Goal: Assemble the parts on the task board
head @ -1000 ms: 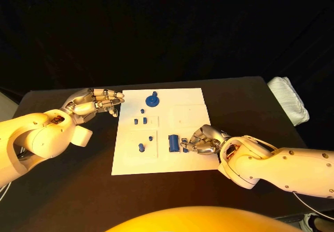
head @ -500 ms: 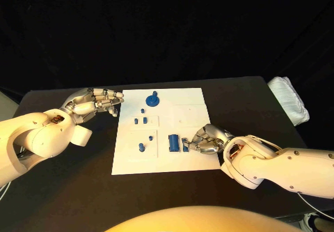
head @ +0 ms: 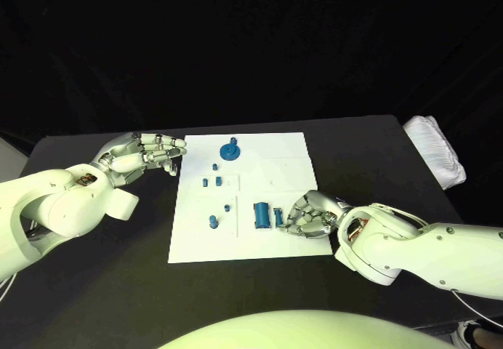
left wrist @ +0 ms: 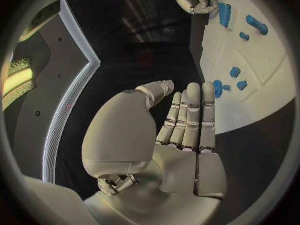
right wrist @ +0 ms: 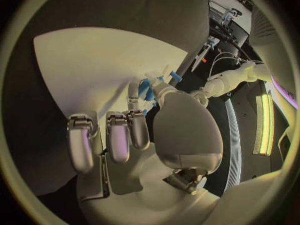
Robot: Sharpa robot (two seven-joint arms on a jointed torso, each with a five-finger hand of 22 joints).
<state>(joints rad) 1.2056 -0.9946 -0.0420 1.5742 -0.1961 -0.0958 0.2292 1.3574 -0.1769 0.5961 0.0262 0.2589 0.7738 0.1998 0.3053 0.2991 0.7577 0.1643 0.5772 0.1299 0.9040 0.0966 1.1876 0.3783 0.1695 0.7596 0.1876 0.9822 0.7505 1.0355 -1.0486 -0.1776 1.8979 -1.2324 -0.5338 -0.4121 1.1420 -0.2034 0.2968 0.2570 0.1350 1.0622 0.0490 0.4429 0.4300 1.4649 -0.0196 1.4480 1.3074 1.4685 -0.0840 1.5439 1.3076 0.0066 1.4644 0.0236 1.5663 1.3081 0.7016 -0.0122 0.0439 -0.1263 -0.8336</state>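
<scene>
The white task board (head: 283, 174) lies mid-table. On it are a round blue part (head: 230, 151) at the far end, small blue parts (head: 217, 181) below it, two more (head: 214, 221) nearer, and a blue block (head: 260, 214). My right hand (head: 311, 215) hovers above the board's right near side, fingers curled. Its fingertips are by a slim blue piece (head: 277, 217) right beside the block; the right wrist view shows that piece (right wrist: 144, 90) beyond thumb and finger. My left hand (head: 142, 154) hovers off the board's far left corner, fingers straight and together, holding nothing (left wrist: 184, 120).
A white ribbed pad (head: 437, 150) lies at the table's right edge. Bare black table (head: 105, 254) surrounds the board. In the left wrist view the board (left wrist: 262, 60) and the block (left wrist: 225, 14) lie beyond my fingers.
My right hand has drawn slightly away from the blue block, leaving the slim piece beside it. The left hand has stayed put.
</scene>
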